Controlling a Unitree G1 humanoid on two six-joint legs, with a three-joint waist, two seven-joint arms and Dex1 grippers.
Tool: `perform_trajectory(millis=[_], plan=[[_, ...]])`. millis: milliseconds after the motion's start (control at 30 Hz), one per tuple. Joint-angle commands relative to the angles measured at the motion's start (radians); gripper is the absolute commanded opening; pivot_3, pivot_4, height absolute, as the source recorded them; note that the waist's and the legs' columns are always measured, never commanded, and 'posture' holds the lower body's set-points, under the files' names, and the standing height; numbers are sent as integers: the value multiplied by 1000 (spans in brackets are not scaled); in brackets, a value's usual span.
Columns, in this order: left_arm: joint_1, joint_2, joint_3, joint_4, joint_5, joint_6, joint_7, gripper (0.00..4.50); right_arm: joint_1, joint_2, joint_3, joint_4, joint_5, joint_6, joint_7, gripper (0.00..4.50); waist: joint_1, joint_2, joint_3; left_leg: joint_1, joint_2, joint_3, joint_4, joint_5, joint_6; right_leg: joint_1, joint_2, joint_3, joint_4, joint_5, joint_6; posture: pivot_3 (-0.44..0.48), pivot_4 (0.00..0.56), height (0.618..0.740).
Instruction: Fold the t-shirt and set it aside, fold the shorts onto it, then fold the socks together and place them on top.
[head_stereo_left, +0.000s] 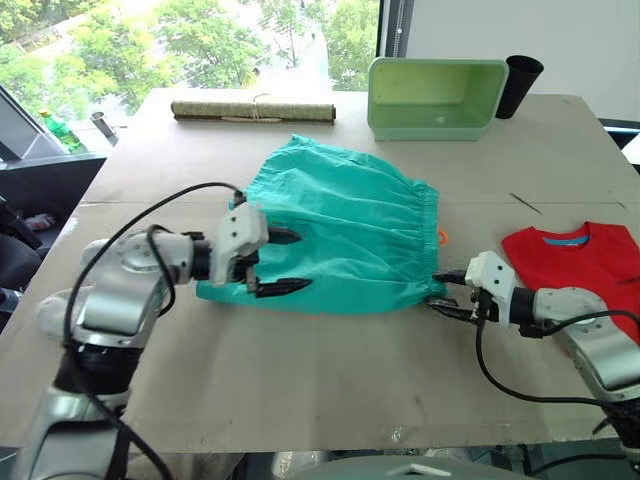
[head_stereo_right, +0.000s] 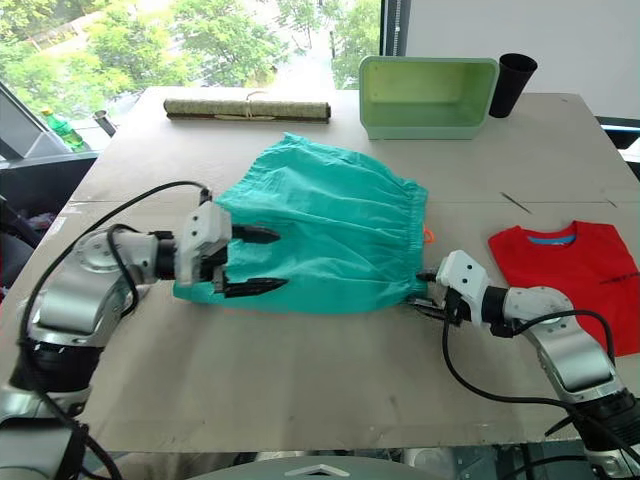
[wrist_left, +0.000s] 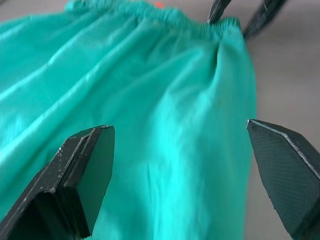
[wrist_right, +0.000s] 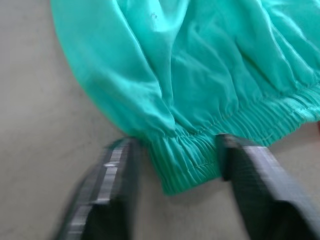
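Waistband corner (wrist_right: 180, 165) between right tool (wrist_right: 175, 200) fingers

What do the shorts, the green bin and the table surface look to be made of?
The shorts: thin woven teal fabric, matte with a faint sheen; it wrinkles finely and gathers at the elastic waistband. The green bin: probably moulded plastic, given its smooth, rigid, even-coloured walls. The table: seemingly covered in cardboard or brown board, dull, with a visible seam and scuffs.
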Motion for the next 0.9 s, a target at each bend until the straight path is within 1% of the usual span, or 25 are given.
perform_trajectory(millis=[33, 67, 200, 400, 467, 567, 700, 900], plan=[[34, 39, 52, 4, -6, -61, -19, 4500, -13, 8, -10, -4, -7, -35, 10, 463, -1, 0, 0, 0, 0, 0, 0, 0, 0, 0, 0, 0, 0, 0, 0, 0, 150, 740], [53, 53, 55, 13, 3, -86, -28, 4500, -12, 6, -13, -1, -8, -40, 13, 58, -2, 0, 0, 0, 0, 0, 0, 0, 0, 0, 0, 0, 0, 0, 0, 0, 150, 740], [121, 86, 81, 45, -8, -135, -55, 4500, 1, -11, -32, 1, -7, -49, 24, 58, -2, 1, 0, 1, 0, 0, -2, 0, 0, 0, 0, 0, 0, 0, 0, 0, 150, 740], [171, 125, 100, 178, 22, -227, -86, 4500, 40, -48, -94, -41, 60, -20, 65, 58, -1, 1, 0, 1, 0, 0, -2, 0, 0, 0, -1, 0, 0, -1, 1, 0, 150, 740], [183, 133, 92, 211, 34, -279, -107, 4500, 45, -57, -105, -45, 71, -12, 74, 58, -2, 1, 0, 1, 0, 0, -3, 0, 0, -1, -1, 0, 0, -1, 1, 0, 150, 740], [212, 161, 71, 276, 94, -398, -130, 4500, 48, -65, -114, -37, 73, -13, 80, 58, -3, 1, 1, 1, 0, 0, -3, 0, 0, -1, -1, 0, -1, 0, 0, 0, 150, 740], [189, 150, 58, 343, 129, -474, -110, 4500, 58, -77, -122, -39, 79, -11, 86, 58, -1, 2, 1, 1, 0, 0, -4, 0, -1, -2, -2, 0, -1, 0, 0, 0, 150, 740], [169, 146, 52, 389, 149, -526, -88, 4500, 75, -99, -148, -42, 86, -5, 98, 58, -2, 2, 1, 1, 0, 0, -4, 0, -1, -2, -2, 0, -1, 0, 0, 0, 150, 740]])
